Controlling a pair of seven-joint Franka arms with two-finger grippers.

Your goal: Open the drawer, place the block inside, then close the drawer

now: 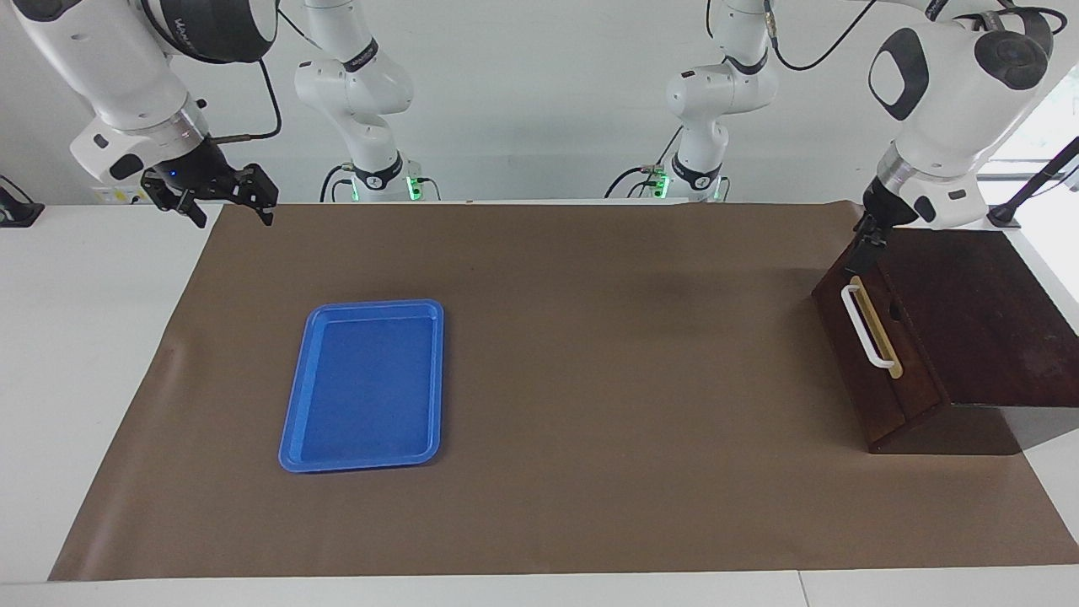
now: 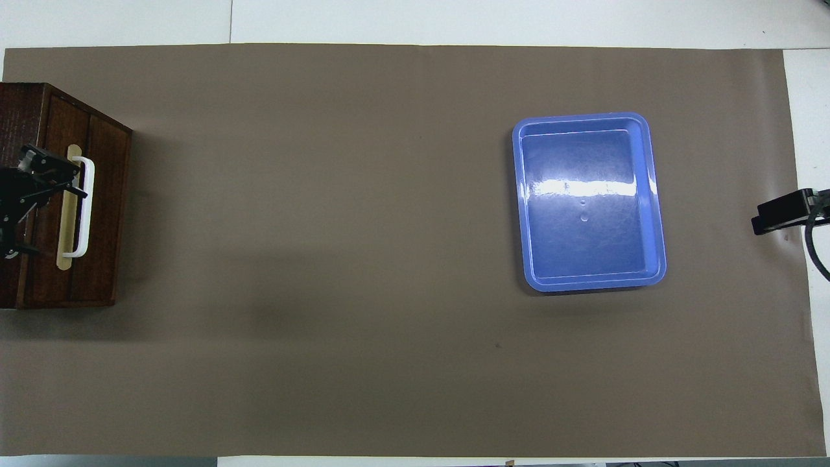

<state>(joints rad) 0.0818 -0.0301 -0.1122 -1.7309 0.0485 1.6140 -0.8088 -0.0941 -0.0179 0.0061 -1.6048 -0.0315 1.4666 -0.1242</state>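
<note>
The dark wooden drawer (image 1: 877, 362) sits flush in its box (image 1: 978, 312) at the left arm's end of the table, its white bar handle (image 1: 866, 329) facing the middle. My left gripper (image 1: 869, 242) hangs open over the box's top edge above the drawer front, holding nothing and apart from the handle; in the overhead view the left gripper (image 2: 35, 201) covers part of the handle (image 2: 85, 207). My right gripper (image 1: 229, 215) waits open and empty above the mat's edge at the right arm's end. The block is hidden.
A blue tray (image 1: 364, 384) lies empty on the brown mat (image 1: 607, 379), toward the right arm's end. Around the mat runs the white table (image 1: 84, 354). A black tip of the right gripper (image 2: 781, 214) shows at the overhead view's edge.
</note>
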